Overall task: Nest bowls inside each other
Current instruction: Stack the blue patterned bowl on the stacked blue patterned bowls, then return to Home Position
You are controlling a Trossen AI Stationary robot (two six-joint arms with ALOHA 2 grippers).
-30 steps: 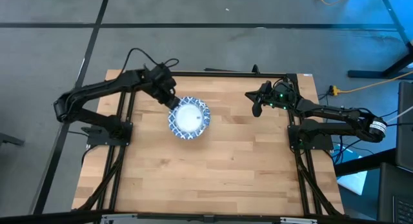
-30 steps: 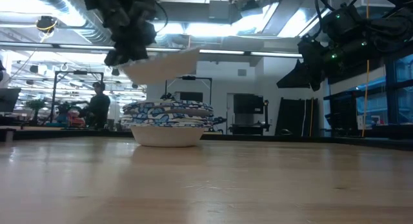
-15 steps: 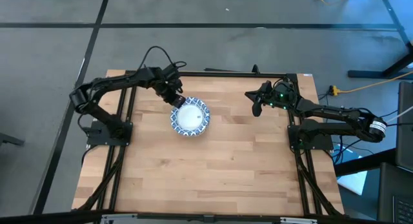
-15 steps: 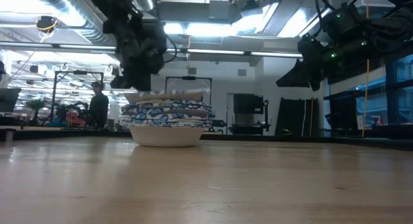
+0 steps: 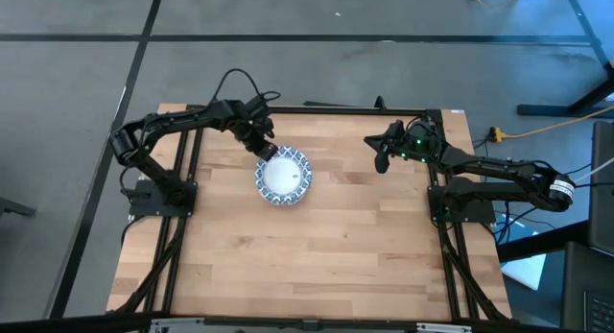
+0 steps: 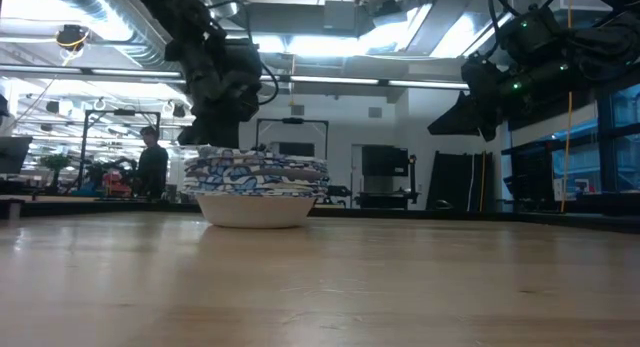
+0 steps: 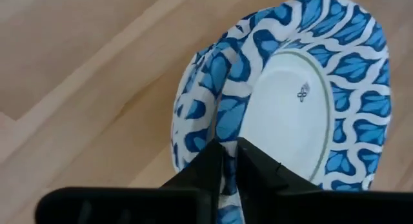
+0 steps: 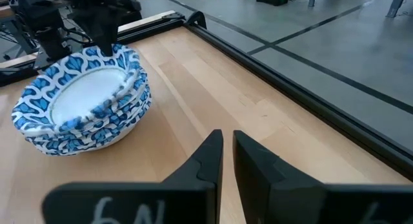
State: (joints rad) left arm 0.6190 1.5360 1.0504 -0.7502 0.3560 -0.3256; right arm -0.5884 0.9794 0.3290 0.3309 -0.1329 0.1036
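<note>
A second ago the left gripper [image 5: 261, 147] held a bowl above the stack [image 5: 284, 176]; now that bowl sits on top, nested, so this placement looks all but finished. Its fingers [image 7: 213, 161] are slightly parted astride the top bowl's rim, seemingly loosening. The stack, white centre with blue-and-white patterned rims, stands on the counter [image 5: 317, 266] left of the idle right gripper [image 5: 382, 156], whose fingers stay nearly shut on nothing, well apart from the stack.
</note>
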